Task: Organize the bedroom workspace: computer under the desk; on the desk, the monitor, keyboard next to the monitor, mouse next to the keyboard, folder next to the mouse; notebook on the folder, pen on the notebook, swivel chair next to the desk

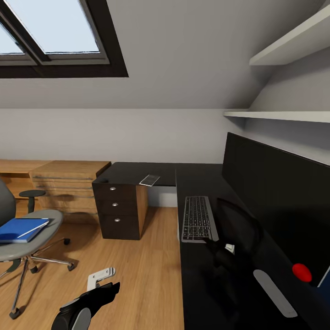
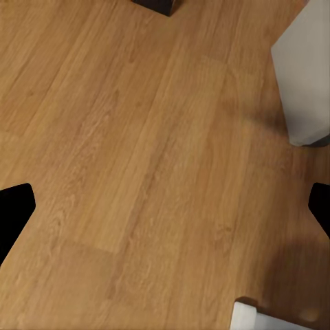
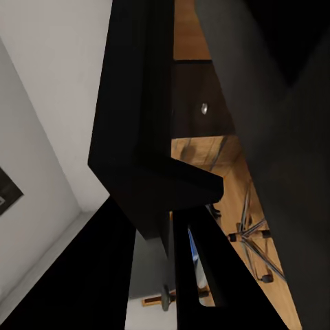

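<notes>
You faced a sloped-ceiling bedroom with a wooden floor (image 1: 151,256), a skylight (image 1: 50,27) at upper left and white shelves (image 1: 279,114) at upper right.

At far left the chair (image 1: 27,233) stood well apart from the desk (image 1: 201,284), and the folder (image 1: 20,229) lay flat on its seat, long axis running toward the desk. A thin pale stick seemed to lie on the folder; you could not tell whether it was the pen.

Your left gripper (image 1: 103,282) hung low over the floor between chair and desk, fingers spread wide with bare boards between them in the left wrist view. It was the nearer arm to the folder, which lay up and to its left, so I judged that reach to be its job.

The notebook (image 1: 150,179) rested on the far wing of the desk above the drawers (image 1: 117,213); all three were shut, contents hidden.

The keyboard (image 1: 198,219) was held over the near wing, lengthwise beside the monitor (image 1: 275,197) at right. The mouse did not stand out against the black top.

Your right gripper was closed on the keyboard.
</notes>
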Tool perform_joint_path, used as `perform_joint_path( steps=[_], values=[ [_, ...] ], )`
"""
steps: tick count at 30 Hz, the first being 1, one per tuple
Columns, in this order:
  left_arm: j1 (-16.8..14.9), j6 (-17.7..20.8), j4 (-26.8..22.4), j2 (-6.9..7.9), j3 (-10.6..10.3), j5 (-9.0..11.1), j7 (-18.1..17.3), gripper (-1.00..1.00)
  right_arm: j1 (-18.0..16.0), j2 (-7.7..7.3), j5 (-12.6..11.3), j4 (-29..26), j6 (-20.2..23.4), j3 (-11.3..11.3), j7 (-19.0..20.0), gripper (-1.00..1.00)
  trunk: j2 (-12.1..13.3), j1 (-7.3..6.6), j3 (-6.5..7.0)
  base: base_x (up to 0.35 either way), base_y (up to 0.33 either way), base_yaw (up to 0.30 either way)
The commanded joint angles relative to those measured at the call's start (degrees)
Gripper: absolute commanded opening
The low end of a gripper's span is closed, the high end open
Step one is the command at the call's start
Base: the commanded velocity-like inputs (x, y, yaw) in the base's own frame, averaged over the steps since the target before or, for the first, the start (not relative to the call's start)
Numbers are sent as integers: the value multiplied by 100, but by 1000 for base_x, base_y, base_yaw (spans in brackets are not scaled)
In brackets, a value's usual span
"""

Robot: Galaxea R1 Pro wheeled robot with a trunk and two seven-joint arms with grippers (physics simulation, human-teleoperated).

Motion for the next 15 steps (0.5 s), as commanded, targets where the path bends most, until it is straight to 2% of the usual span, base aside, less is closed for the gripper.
perform_joint_path(
  steps=[1, 7, 15],
  values=[
    [-4, 11, -8, -1, -4, 60, 55, 100, -4, -5, -19, 4, 5, 10, 34, -100, -3, 0, -6, 5, 0, 0],
    [-4, 11, -5, -4, -4, 58, 41, 100, -4, -5, -19, 5, 7, 10, 47, -100, -3, 0, -6, 2, -88, 0],
    [-4, 10, -4, -5, -5, 60, 35, 100, -4, -9, -19, 4, 7, 10, 55, -100, -3, 0, -6, 0, -15, 0]
  ],
)
